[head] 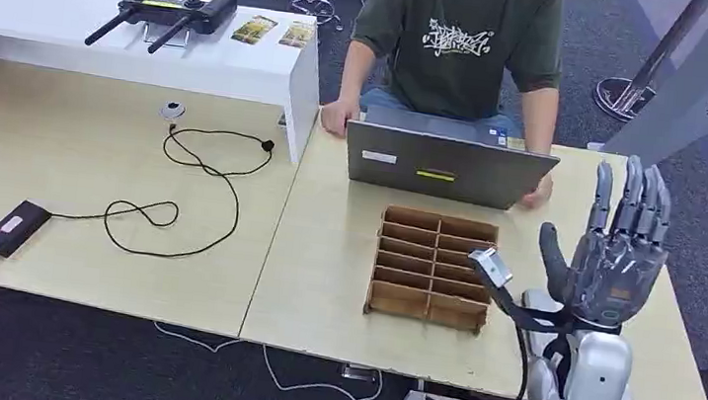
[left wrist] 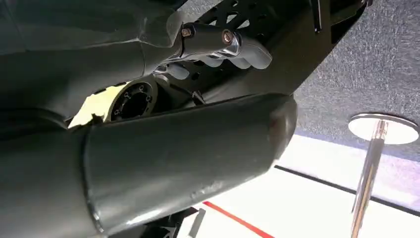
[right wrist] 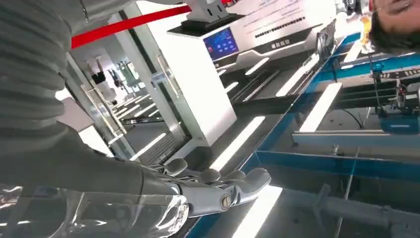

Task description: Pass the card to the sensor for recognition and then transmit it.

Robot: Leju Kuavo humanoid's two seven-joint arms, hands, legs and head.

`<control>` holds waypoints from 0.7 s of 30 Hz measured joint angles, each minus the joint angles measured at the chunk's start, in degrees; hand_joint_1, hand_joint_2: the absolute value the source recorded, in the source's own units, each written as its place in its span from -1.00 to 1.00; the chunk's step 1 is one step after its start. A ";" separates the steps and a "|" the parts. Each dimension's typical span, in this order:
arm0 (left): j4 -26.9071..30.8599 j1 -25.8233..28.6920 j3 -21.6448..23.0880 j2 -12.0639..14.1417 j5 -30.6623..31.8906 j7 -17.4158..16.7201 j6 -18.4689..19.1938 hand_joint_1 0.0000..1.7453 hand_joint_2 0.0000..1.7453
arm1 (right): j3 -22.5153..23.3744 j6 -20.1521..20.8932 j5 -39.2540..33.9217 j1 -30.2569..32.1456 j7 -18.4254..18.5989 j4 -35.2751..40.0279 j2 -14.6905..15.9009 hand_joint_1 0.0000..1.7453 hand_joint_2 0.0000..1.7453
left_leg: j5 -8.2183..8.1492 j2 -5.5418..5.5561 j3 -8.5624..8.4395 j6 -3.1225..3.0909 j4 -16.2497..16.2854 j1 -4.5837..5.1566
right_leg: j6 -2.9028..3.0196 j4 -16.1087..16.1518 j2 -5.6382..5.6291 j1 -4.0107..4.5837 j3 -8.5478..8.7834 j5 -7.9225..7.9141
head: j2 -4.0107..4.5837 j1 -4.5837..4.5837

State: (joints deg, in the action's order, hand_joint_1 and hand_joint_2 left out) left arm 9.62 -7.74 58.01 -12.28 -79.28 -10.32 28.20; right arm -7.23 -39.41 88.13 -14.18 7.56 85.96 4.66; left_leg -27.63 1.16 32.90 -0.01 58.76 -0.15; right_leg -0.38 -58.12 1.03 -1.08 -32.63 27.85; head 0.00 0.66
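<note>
Raising spread, empty fingers, the right hand stands well apart from the cards.

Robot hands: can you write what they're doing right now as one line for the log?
right hand: raised, open, holding nothing | left hand: open, holding nothing | wooden divider box: on table | person: behind laptop

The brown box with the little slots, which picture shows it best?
The head view: the box sits whole on the table, in front of the laptop, beside the raised right hand. The wrist views look elsewhere, at robot parts, floor and ceiling.
</note>
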 joint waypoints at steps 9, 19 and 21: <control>0.00 0.03 0.00 -0.04 -0.35 -0.07 0.00 -1.00 -1.00 | 2.16 -0.15 0.02 5.83 1.90 1.90 1.09 -1.00 1.00 | 0.00 -0.02 0.02 0.00 0.00 0.00 | 0.00 0.01 -0.01 -0.01 -0.04 0.00 | 0.00 0.00; 0.00 0.03 0.00 -0.04 -0.61 -0.44 0.00 -1.00 -1.00 | 4.92 0.15 0.02 13.77 0.31 6.58 1.09 -1.00 1.00 | -0.01 0.00 0.09 -0.01 -0.01 0.00 | 0.00 0.01 0.01 -0.01 -0.10 0.01 | 0.00 0.00; 0.00 0.02 0.00 -0.04 -0.61 -0.44 0.00 -1.00 -1.00 | 5.33 0.81 0.02 15.06 0.35 7.26 1.09 -1.00 1.00 | 0.00 0.00 0.09 -0.01 -0.01 0.00 | 0.00 0.01 0.01 -0.01 -0.10 0.00 | 0.00 0.00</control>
State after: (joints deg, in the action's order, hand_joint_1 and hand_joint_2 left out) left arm 9.62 -7.72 58.01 -12.33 -79.89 -10.75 28.20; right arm -1.90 -38.60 88.15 0.88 7.91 93.22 5.75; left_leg -27.63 1.16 32.99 -0.02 58.76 -0.15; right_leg -0.38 -58.10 1.04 -1.09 -32.73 27.85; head 0.00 0.66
